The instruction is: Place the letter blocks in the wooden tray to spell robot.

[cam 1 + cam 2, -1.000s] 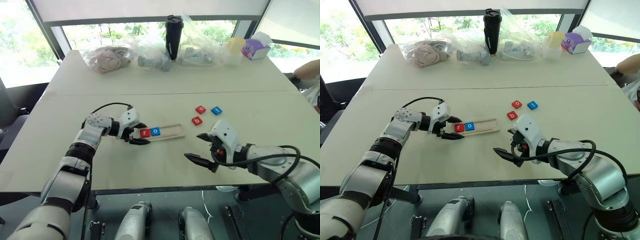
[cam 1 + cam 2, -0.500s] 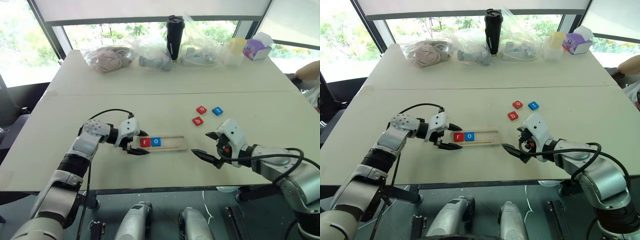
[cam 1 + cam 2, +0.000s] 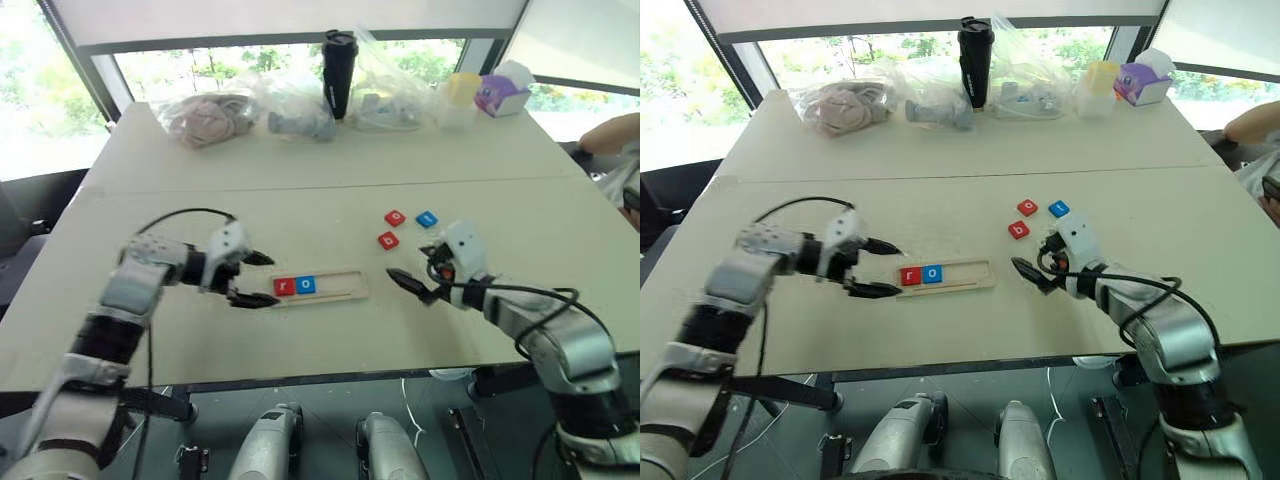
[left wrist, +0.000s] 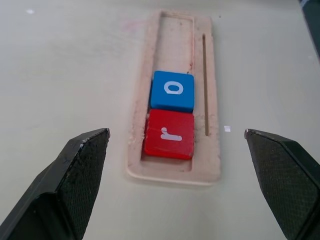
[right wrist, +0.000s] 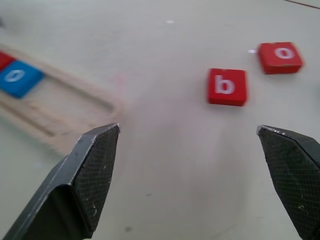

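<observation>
The desk (image 3: 330, 180) carries the wooden tray (image 3: 340, 287) near its front edge, with a red r block (image 4: 169, 134) and a blue o block (image 4: 172, 90) seated touching at the tray's left end. The left tool (image 3: 245, 279) is seen just left of the tray and the right tool (image 3: 415, 282) to its right, both spread wide and holding nothing. Three loose blocks, a red b (image 5: 227, 86), a red o (image 5: 280, 57) and a blue one (image 3: 427, 218), are found farther right on the desk

r tile (image 4: 168, 133), o tile (image 4: 172, 90) in tray (image 4: 211, 150) | b tile (image 5: 227, 87) right

Bare table (image 3: 330, 330) surrounds the wooden tray (image 3: 350, 285); bags (image 3: 290, 105) crowd the far edge.
</observation>
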